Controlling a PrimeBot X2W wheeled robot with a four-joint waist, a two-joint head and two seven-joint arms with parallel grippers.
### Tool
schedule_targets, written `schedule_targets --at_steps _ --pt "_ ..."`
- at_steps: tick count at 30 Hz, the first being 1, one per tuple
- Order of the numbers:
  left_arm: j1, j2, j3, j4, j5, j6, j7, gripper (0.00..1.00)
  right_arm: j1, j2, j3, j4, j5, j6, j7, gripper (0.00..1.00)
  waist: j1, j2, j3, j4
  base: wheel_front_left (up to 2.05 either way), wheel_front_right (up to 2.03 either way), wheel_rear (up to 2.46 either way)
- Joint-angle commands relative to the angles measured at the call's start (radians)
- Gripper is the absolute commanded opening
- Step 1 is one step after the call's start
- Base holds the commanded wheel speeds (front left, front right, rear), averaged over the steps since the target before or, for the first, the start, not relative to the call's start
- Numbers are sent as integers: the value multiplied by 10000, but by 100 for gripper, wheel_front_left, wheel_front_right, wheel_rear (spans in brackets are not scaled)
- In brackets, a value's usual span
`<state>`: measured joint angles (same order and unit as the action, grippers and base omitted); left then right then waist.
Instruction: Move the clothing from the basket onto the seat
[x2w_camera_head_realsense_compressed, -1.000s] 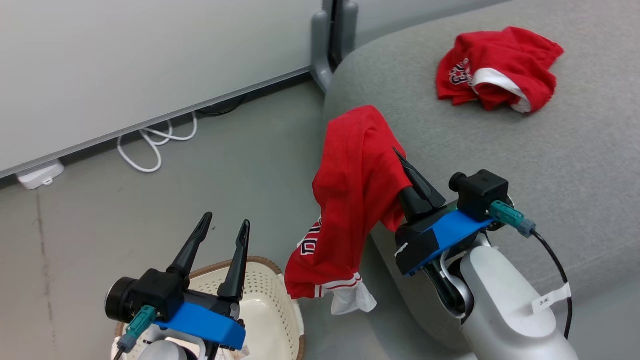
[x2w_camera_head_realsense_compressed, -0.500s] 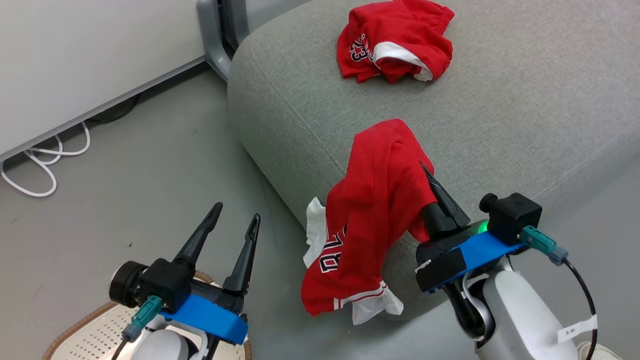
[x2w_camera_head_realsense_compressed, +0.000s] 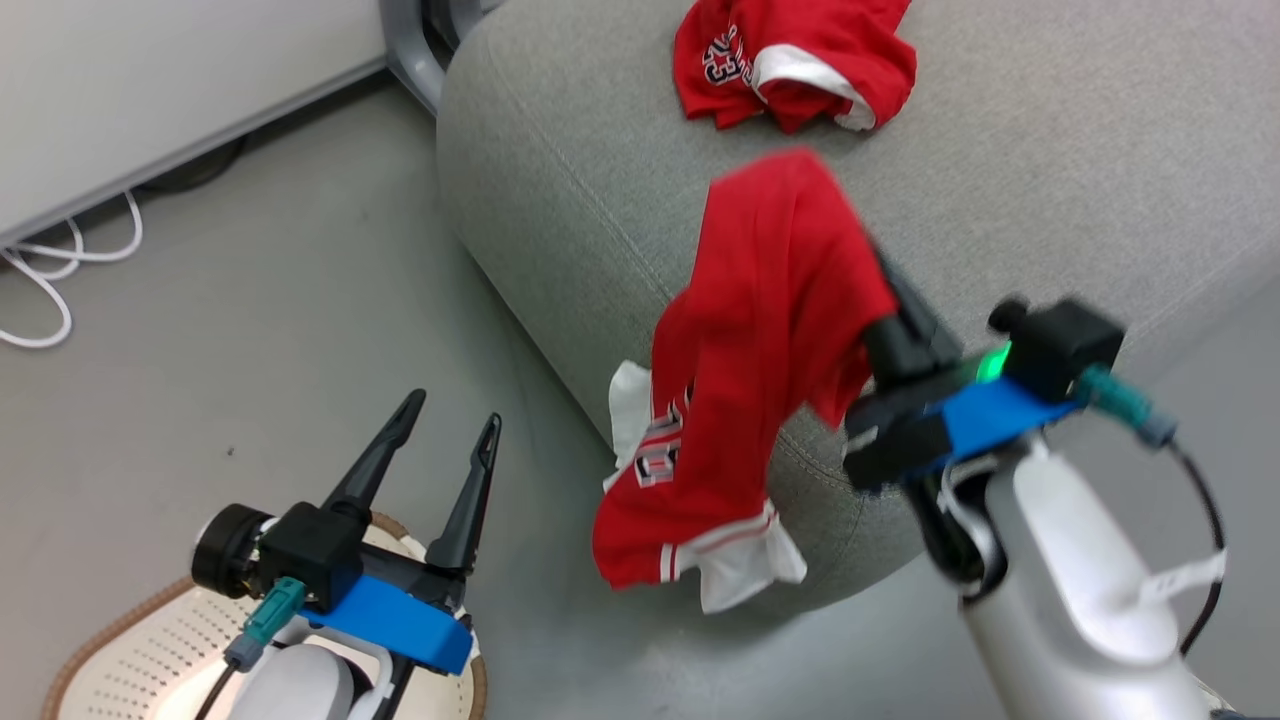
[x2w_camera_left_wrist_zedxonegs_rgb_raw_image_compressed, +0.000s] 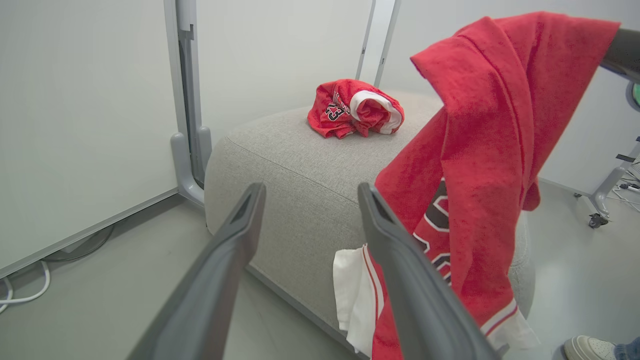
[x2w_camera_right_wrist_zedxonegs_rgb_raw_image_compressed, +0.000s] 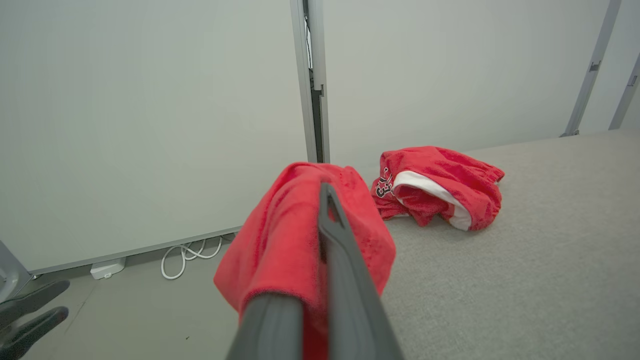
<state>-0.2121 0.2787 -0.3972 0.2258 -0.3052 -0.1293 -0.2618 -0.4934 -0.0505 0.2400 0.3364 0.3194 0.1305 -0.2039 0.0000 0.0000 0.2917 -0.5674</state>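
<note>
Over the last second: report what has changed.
The right tool carried the hanging red garment further over the seat, nearer the other red garment lying there; the head camera swung too. Unchanged: right tool shut on the cloth, left tool open and empty by the basket, other garment at rest.

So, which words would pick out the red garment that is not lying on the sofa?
Find the big grey sofa. At its front corner a red garment hangs down the side from the right claw, shut on it. The other red garment lies crumpled on the sofa top, touched by nothing.
</note>
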Motion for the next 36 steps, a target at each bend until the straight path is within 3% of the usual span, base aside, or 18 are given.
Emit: schedule_targets --at_steps 1,8,13,19,26,36 --pt "-182 121 107 -84 66 -14 -47 100 -462 3 -122 87 14 5 33 0 0 0 358 -22 0 0 0" --pt "-753 646 -87 -520 329 -14 -20 100 -3475 -94 -1839 864 284 5 243 0 0 0 1943 290 0 0 0" --pt "-1274 1086 -248 -1044 447 -13 186 100 -5694 -885 -3499 1259 88 5 552 0 0 0 3036 603 0 0 0" --pt "-1700 1489 -148 -1979 604 41 535 100 -7828 -2088 -5753 1579 -963 5 879 0 0 0 4241 931 0 0 0" --pt "-2050 1673 -111 -2678 701 129 746 100 -8538 -2359 -6799 2386 -1850 5 822 0 0 0 5067 1200 0 0 0" --pt "-2724 1421 -490 -2630 863 96 558 100 -7612 -1966 -6946 5260 -3066 5 -42 0 0 0 5444 1943 0 0 0"
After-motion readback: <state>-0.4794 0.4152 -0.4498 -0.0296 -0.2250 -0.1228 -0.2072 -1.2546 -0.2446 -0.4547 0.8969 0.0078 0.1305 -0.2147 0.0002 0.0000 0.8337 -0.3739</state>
